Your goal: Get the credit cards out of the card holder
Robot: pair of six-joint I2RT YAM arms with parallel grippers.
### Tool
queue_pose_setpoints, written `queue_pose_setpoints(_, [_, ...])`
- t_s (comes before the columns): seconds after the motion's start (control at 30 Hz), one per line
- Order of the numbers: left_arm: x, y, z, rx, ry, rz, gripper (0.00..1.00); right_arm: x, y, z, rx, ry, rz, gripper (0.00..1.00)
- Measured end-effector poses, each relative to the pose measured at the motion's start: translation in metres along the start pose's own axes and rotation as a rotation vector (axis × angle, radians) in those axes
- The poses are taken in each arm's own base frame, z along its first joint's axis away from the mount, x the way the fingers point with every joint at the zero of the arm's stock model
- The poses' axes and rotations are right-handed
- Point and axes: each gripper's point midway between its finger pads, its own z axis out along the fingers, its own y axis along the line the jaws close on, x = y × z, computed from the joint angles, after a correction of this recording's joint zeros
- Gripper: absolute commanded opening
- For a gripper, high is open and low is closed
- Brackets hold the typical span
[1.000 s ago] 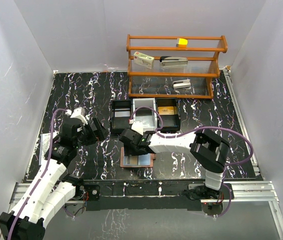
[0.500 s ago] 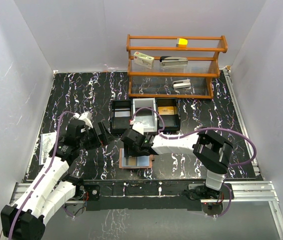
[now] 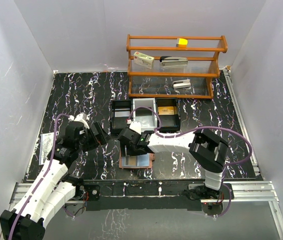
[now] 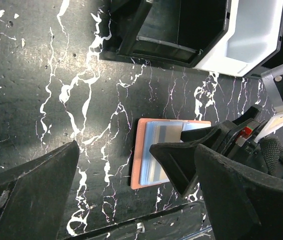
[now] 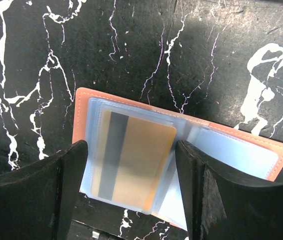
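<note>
The salmon-pink card holder (image 5: 81, 107) lies open on the black marbled table, its clear sleeves facing up. A yellow-orange credit card (image 5: 134, 162) with a dark stripe sits inside the top sleeve. My right gripper (image 5: 131, 192) hovers just over that sleeve, open, one finger at each side of the card, gripping nothing. From above, the card holder (image 3: 140, 162) lies at the front middle under the right gripper (image 3: 131, 144). My left gripper (image 3: 103, 134) is to its left, wide open and empty. In the left wrist view the card holder (image 4: 139, 155) lies ahead between my spread fingers (image 4: 31, 195).
A black three-part tray (image 3: 120, 116) with a white middle bin stands just behind the card holder. A wooden shelf (image 3: 176, 75) at the back holds a stapler, a white-and-red box and a yellow block. A paper packet (image 3: 45, 146) lies at the table's left edge.
My right gripper's jaws have spread wider over the card holder. My left gripper has shifted slightly lower and toward the front.
</note>
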Motion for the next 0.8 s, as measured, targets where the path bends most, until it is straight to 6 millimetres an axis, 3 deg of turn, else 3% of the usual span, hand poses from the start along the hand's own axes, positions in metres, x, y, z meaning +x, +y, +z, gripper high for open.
queue_pose_setpoints(0.13, [0.0, 0.003, 0.0, -0.02, -0.002, -0.016, 0.99, -0.001, 0.0, 0.002, 0.011, -0.003, -0.002, 0.66])
queue_pose_setpoints(0.3, [0.0, 0.005, 0.0, -0.03, -0.005, -0.023, 0.98, -0.001, -0.003, 0.003, 0.033, 0.0, -0.007, 0.55])
queue_pose_setpoints(0.57, [0.008, 0.004, 0.005, -0.026, 0.044, -0.027, 0.95, -0.001, -0.006, 0.003, 0.046, -0.004, -0.007, 0.48])
queue_pose_setpoints(0.8, [0.017, -0.001, 0.008, 0.007, 0.101, -0.032, 0.93, -0.002, -0.002, 0.003, 0.029, -0.005, -0.004, 0.66])
